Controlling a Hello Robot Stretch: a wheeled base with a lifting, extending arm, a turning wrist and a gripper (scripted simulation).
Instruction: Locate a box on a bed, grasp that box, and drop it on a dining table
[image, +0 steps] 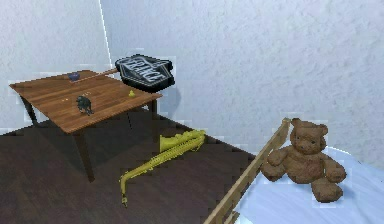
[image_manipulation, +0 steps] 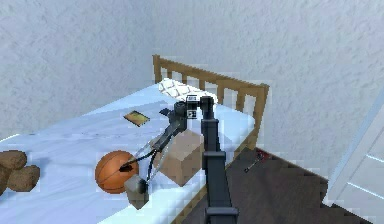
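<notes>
Cardboard-brown box (image_manipulation: 180, 158) lies on the bed (image_manipulation: 85, 135), a basketball (image_manipulation: 112, 170) just beside the box, the gripper (image_manipulation: 142, 172) near the box; whether it grasps anything, I cannot tell.

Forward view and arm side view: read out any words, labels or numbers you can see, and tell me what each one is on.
No text can be read in either view.
Dark case on the table: white markings, too blurred to read.
White squares on the arm: black marks, not words.
Small flat item on the bed: too small to tell.
</notes>
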